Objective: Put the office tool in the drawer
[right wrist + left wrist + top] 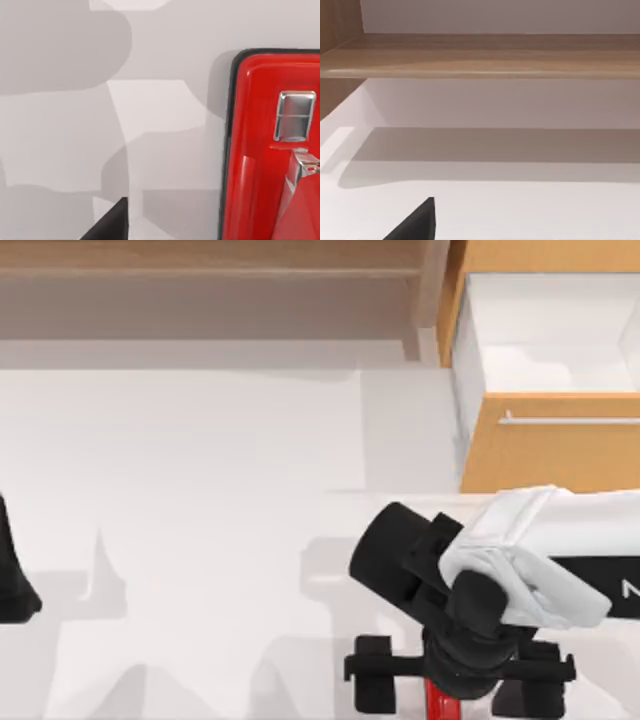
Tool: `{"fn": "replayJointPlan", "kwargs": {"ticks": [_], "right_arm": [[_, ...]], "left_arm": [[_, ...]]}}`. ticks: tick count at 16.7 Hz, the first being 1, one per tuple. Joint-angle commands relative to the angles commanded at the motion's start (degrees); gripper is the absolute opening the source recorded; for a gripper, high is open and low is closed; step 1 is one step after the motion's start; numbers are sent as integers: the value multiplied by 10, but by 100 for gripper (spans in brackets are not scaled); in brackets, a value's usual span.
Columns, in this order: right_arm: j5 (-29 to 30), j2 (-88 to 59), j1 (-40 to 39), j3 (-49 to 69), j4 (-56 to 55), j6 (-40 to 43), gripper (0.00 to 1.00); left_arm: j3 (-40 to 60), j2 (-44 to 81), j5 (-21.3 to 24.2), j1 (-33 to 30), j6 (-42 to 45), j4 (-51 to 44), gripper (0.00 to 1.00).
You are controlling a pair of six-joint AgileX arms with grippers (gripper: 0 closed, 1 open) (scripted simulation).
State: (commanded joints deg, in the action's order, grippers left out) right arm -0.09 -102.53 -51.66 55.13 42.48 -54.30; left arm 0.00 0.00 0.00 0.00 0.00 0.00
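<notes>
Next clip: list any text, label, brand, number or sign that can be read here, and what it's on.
None can be read in full.
Right arm: a white mark on its black panel, cut off at the top view's right edge; too little to read.
Office tool, beneath the right pincer: red with a silver plate, no lettering visible.
Drawer, open: plain front and silver handle, no label.
Left arm, parked at the table's left edge: no markings.

Rendered workbench: plain white table (pixel 200 490), wooden shelf (pixel 210 265).

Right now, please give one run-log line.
right gripper: over red stapler | drawer: open | left gripper: parked left
</notes>
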Motion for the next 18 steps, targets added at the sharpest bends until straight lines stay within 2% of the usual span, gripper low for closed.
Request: {"fn": "replayJointPlan", "kwargs": {"ticks": [10,18], "right_arm": [[0,0,0,0,0,0,2],[0,0,0,0,0,0,0]], "left_arm": [[0,0,0,0,0,0,100],[0,0,0,0,0,0,100]]}}
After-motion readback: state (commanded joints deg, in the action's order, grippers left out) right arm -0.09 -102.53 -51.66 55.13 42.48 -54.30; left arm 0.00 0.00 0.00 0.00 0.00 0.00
